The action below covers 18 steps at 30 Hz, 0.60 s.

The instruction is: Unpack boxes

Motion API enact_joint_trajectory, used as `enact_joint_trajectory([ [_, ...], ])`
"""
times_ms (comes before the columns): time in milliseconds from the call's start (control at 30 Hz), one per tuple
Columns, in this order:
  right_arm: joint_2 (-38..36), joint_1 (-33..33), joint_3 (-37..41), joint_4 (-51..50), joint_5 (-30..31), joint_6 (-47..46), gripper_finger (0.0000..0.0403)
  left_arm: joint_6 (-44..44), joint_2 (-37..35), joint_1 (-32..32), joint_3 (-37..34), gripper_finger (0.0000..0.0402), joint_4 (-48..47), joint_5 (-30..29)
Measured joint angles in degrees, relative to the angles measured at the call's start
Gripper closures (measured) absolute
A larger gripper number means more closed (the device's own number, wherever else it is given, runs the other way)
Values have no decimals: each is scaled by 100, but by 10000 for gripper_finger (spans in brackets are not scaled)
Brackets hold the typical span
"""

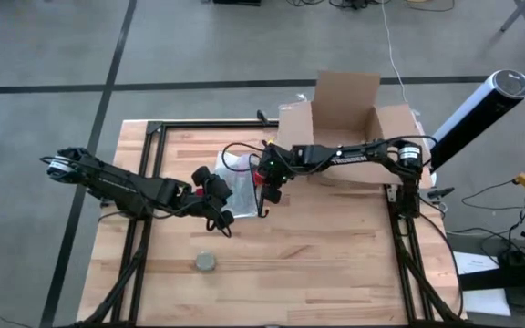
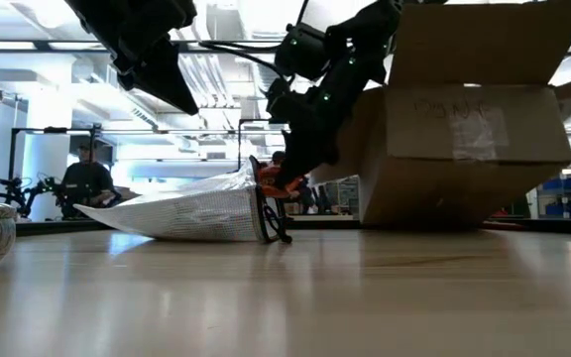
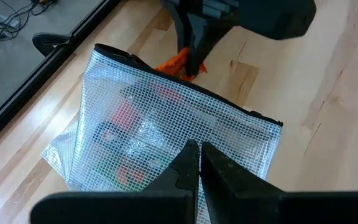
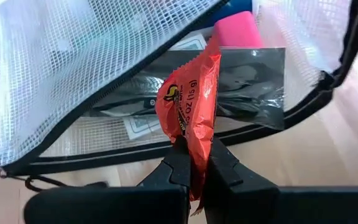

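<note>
— wooden table [image 1: 335,255], cardboard box [image 1: 349,114] open at far right edge?
— yes. right gripper [image 4: 190,163] clenched on orange wrapper [image 4: 188,106] at mesh pouch [image 3: 166,130] mouth; left gripper [image 3: 199,163] closed empty above pouch.

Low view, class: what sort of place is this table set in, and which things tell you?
Probably a robotics lab or workshop. Beyond the wooden table runs an open ceiling with strip lights, a seated person is at another arm rig, and blue bins stand stacked.
</note>
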<state>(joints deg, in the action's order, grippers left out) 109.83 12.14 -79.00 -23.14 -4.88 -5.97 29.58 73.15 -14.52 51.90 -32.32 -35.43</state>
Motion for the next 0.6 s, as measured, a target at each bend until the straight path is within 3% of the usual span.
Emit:
enact_joint_trajectory([
  [400, 590, -280, -941, 242, -455, 54, 403, 21, -8, 4, 61, 402, 14, -51],
  [600, 797, -316, -1049, 203, -462, 4, 401, 145, -10, 4, 68, 402, 32, -107],
])
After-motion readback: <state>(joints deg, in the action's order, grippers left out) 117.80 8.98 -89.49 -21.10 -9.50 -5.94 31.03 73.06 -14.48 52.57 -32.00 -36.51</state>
